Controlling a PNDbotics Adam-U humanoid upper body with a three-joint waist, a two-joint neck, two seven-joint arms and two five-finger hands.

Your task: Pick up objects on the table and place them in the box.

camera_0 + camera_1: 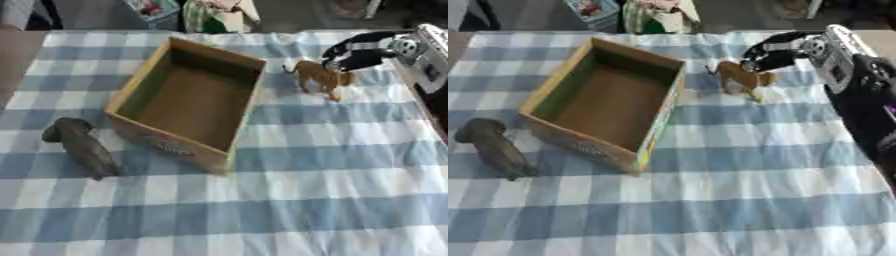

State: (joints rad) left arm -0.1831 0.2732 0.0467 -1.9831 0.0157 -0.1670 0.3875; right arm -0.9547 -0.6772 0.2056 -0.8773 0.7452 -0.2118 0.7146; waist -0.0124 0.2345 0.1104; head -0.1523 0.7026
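Note:
An open cardboard box (140,82) stands left of the table's middle, and its inside looks bare. A brown four-legged toy animal (321,77) stands on the cloth just right of the box's far corner. My right hand (357,50) reaches in from the upper right, black, its fingers stretched out over the toy's front end and just touching or nearly touching it; it is open. A dark grey-brown elongated figure (80,145) lies on the cloth left of the box's near corner. My left hand shows in neither view.
A blue and white checked cloth (306,200) covers the table. My right forearm (859,85) runs down the right edge. Colourful packages (206,15) stand beyond the table's far edge.

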